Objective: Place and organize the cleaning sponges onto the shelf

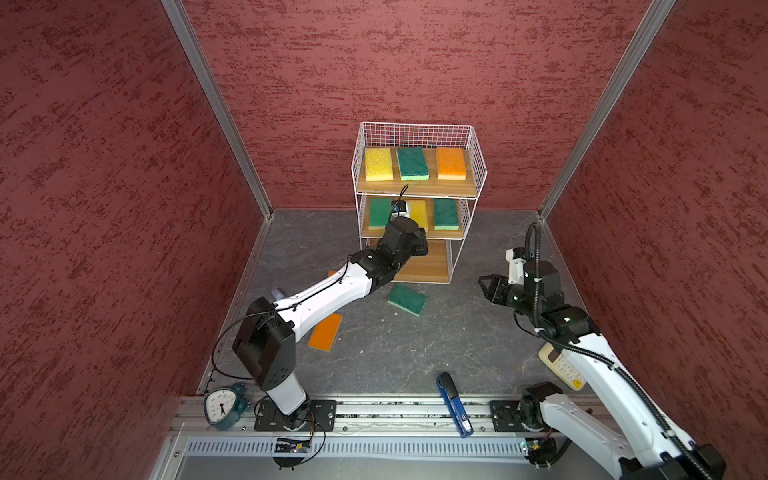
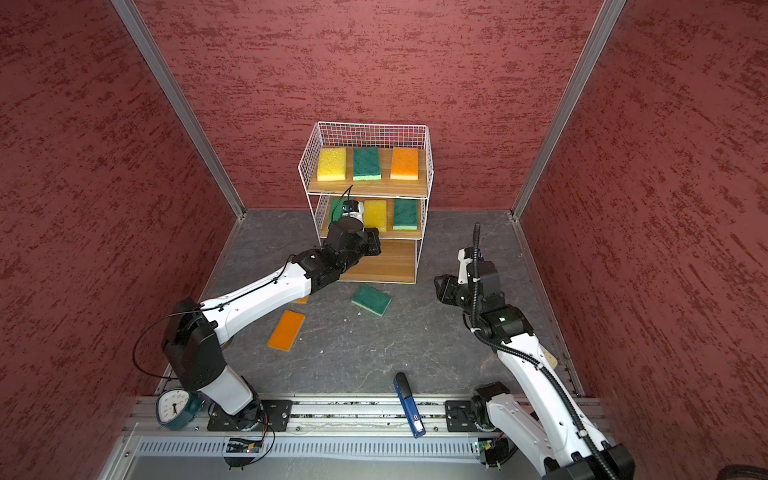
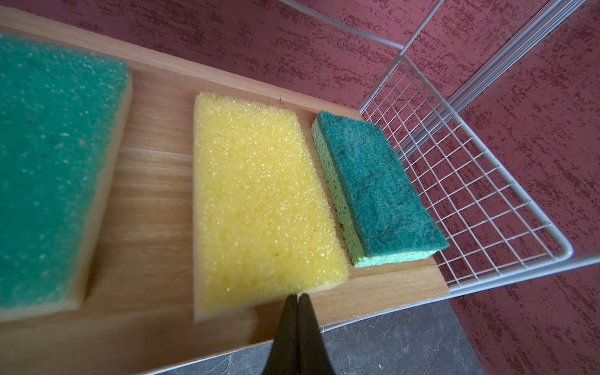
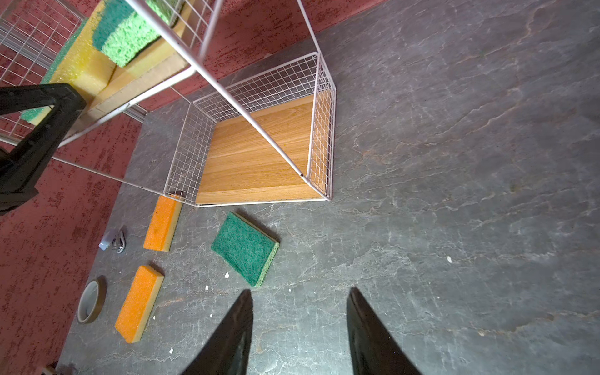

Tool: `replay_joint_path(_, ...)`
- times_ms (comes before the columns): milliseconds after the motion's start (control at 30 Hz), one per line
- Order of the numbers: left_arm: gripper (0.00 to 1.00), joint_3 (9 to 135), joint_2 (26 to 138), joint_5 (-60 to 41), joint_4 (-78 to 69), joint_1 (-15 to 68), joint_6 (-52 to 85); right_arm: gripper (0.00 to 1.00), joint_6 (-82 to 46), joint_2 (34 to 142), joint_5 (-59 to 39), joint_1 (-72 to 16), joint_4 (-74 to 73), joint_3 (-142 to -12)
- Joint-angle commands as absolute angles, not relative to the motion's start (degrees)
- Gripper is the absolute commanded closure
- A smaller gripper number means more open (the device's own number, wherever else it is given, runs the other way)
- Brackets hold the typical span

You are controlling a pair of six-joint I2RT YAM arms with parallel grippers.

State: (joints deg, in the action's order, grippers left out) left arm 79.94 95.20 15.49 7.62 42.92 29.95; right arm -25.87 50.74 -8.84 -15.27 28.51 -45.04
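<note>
Yellow sponge [image 3: 259, 201] on shelf [image 3: 149, 201], closed left tool [image 3: 297, 296] at its edge; right tool [image 4: 301, 290] open.

shelf [image 1: 415, 192]: three top-board sponges [image 1: 412, 163]; three middle-board sponges [image 1: 446, 214] | floor [image 1: 415, 353]: green sponge [image 1: 407, 299]; orange sponge [image 1: 325, 332] | left arm [image 1: 332, 286]: wrist before middle board's front

Light: bright, even and diffuse from overhead in both top views; shadows soft and faint on the floor [image 1: 415, 353] beneath the arms [image 1: 324, 291]; mild sheen on the rail [image 1: 395, 411], no harsh glare. Optics: wide-angle bowing at the edges of every view, wall posts [image 1: 216, 108] splayed outward. Focus: left wrist view sharp on the yellow sponge [image 3: 259, 201], nearest green sponge [image 3: 48, 162] blurred, left gripper [image 3: 297, 297] soft-edged; right wrist view crisp on the floor, right gripper [image 4: 301, 290] dark with a dull gleam.
</note>
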Motion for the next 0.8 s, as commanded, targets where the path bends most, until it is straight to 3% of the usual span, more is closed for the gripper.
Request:
replay_joint_path(0,1.0,81.3,96.5,16.7,7.1,42.5,30.5,0.52,-24.9,50.8,-9.5,-15.1,26.5,-44.3)
replay_joint_path(533,1.0,79.6,93.6,15.7,8.3,42.1,31.0,0.52,-25.5,51.7,-9.8,-15.1,26.1,-43.8)
replay_joint_path(767,0.75,78.6,87.7,18.9,11.5,48.1,21.2,0.51,-25.5,50.6,-10.0,-16.2,25.4,-42.1)
